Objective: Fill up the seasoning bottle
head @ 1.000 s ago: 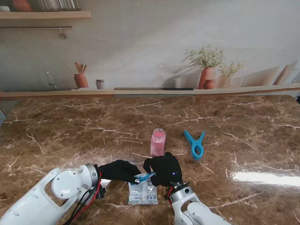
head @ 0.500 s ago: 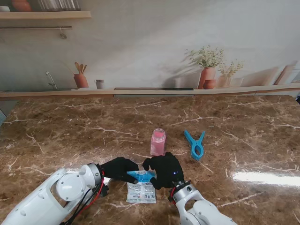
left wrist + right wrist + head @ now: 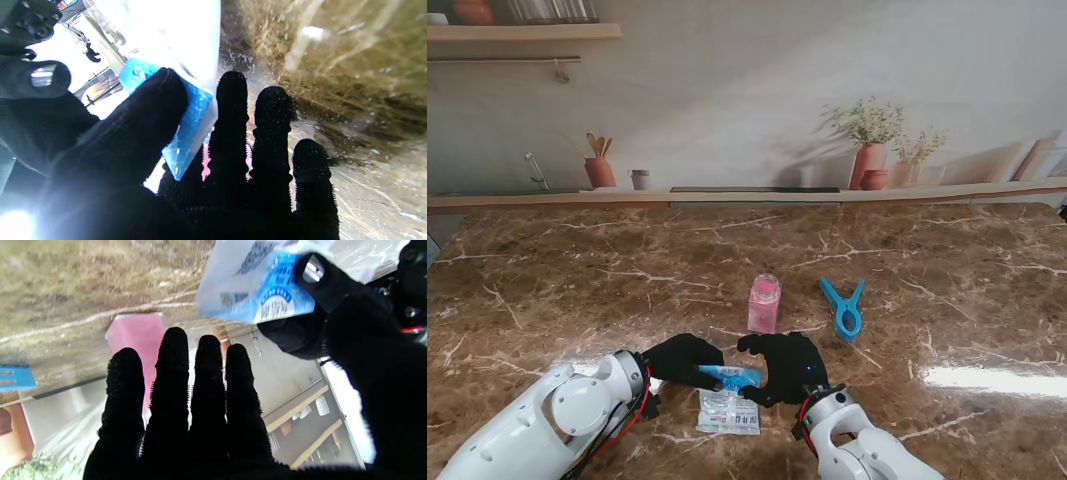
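The only print shows on the packet [image 3: 263, 290], held just nearer to me than the bottle [image 3: 764, 302]. The right wrist view shows a white oval badge with dark characters on its blue band, and a dark block like a code on its white part. All of it is too blurred to read. Nothing else carries legible text.
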You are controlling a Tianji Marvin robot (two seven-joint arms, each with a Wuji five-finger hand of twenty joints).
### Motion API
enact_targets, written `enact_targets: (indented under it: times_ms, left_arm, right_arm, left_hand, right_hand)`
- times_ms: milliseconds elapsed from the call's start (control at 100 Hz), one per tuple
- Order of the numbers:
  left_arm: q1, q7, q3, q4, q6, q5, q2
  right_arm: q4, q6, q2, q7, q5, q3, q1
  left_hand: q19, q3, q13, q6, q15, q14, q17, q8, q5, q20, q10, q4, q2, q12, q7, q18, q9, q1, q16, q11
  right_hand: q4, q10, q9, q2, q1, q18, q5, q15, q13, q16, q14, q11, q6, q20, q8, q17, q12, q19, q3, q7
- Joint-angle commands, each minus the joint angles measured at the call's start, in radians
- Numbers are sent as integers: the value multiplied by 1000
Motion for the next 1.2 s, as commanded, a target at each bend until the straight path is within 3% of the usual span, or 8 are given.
enact_targets:
  times_ms: [0,150,200,250,840,980,1060,1190]
  left_arm:
    - [3,11,5,18,-14,9,-4]
    - [-2,34,8,36,-40,11,-9]
    - [-4,35,8,38,-40,8,-10]
    - [-5,34,9,39,-38,10,-9]
    - [28,200,-5,38,-14,99,-40]
    - [31,206,-3,13,15,158,-34]
    - [32,201,-2,2,30,179,-30]
    - [32,194,2,-8,45,209,-24]
  right_arm:
    - [47,1,-11,22,22,-12,18]
    - [127,16,-30,-16,84,-60,70]
    - [153,11,-38,-38,99,-72,83]
    - [179,7,-45,-78,100,-83,95]
    - [240,26,-28,-145,-33,-124,143]
    - [206,35,-19,-85,-33,-108,126]
    - [169,39,-9,-58,-59,-77,98]
    - [81,70,-2,-43,-98,8,21]
  left_hand:
    - [11,38,20,-127,-20,63,-16,-15,57,5,-43,-22,-25,-12,50,21,67,28,-26,-11]
    - [10,54,24,-137,-17,61,-17,-39,65,7,-52,-23,-35,-12,59,19,83,18,-25,-36]
    - [9,61,23,-135,-16,63,-19,-48,64,9,-50,-26,-35,-7,66,20,85,14,-24,-47]
    - [9,60,24,-124,-17,61,-19,-50,62,9,-49,-27,-32,-5,65,20,85,14,-24,-46]
    - [55,112,93,-64,37,82,33,-90,84,23,-7,-33,-30,-66,48,108,80,-1,-15,38]
    - [70,110,122,-64,48,68,52,-55,85,19,-6,-38,-33,-69,60,88,101,-4,-19,46]
    - [70,108,129,-59,48,62,53,-47,87,13,-8,-39,-34,-68,51,78,103,-5,-23,45]
    - [68,106,137,-50,51,62,52,-49,97,7,-8,-39,-41,-63,40,69,110,-5,-26,41]
  right_hand:
    - [30,-7,68,6,-16,8,55,29,72,11,-2,27,-24,19,5,40,-7,60,1,52]
    - [43,-28,243,-12,110,14,202,158,208,64,-23,109,-81,2,52,124,46,186,41,187]
    - [-92,-43,334,-39,237,12,195,241,270,90,-35,129,-154,-23,-128,166,154,256,29,450]
    - [-87,-60,422,4,302,4,254,327,331,124,-48,171,-213,-17,-168,209,198,308,62,570]
    - [-44,-38,552,-89,376,-9,398,470,418,189,-31,247,-304,-61,-270,272,217,393,167,639]
    - [-87,-45,382,-68,269,-10,213,312,260,143,-46,107,-185,-77,-268,150,244,287,74,490]
    - [47,-44,257,-18,133,-16,206,195,166,92,-46,50,-116,-76,-58,85,116,211,67,146]
    - [54,-38,170,6,58,-19,135,115,96,57,-38,16,-100,-87,-58,32,70,143,22,82]
